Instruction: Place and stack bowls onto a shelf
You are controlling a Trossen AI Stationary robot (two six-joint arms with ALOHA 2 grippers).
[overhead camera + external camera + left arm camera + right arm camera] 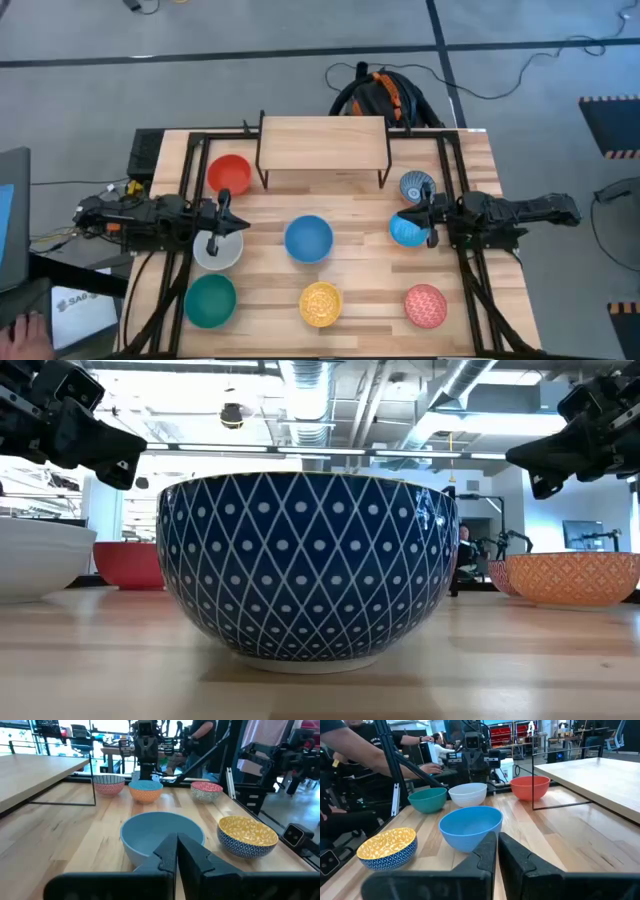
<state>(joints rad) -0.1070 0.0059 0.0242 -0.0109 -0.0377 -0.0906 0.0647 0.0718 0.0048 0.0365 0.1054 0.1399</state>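
Right now nothing is on the shelf [323, 142]. Both grippers have fingers pressed together, empty: left gripper [226, 222] over the white bowl [217, 248], right gripper [428, 220] over the light blue bowl [406, 230], each bowl just below its claw.

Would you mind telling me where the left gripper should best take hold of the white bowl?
Grip the white bowl by its rim, coming from straight above. It sits upright and open directly under the left gripper, so one finger could probably slip inside the wall, one outside.
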